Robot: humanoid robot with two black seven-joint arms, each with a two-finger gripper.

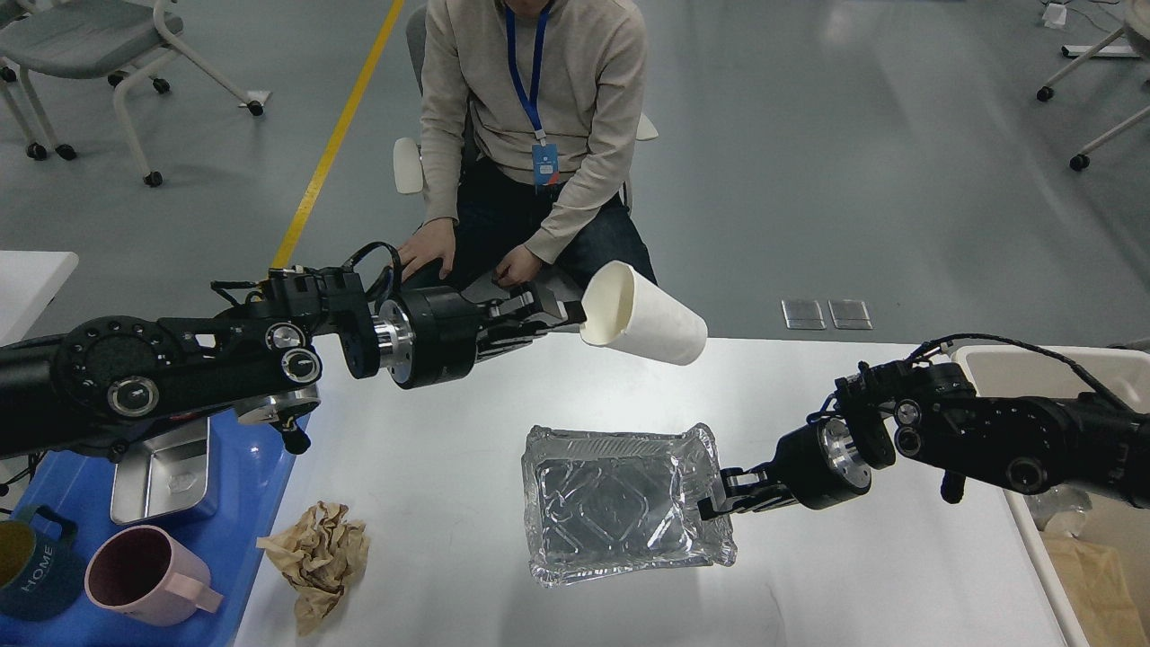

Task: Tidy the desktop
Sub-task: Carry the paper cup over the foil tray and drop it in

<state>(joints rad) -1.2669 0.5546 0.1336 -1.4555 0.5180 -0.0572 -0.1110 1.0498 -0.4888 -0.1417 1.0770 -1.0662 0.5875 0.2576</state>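
Note:
The white desktop (pixel 449 467) spans the lower view. My left gripper (pixel 568 314) is shut on the rim of a white paper cup (pixel 642 314) and holds it on its side in the air, above the desktop's far edge. My right gripper (pixel 714 505) is shut on the right rim of a crumpled foil tray (pixel 620 505) that rests on the desktop near the middle. A crumpled brown paper ball (pixel 316 559) lies on the desktop at the lower left.
A blue plastic tray (pixel 243 530) at the left holds a steel box (pixel 162 472), a pink mug (pixel 144 575) and a dark mug (pixel 27 575). A white bin (pixel 1033 539) stands at the right edge. A seated person (pixel 530 153) faces the far edge.

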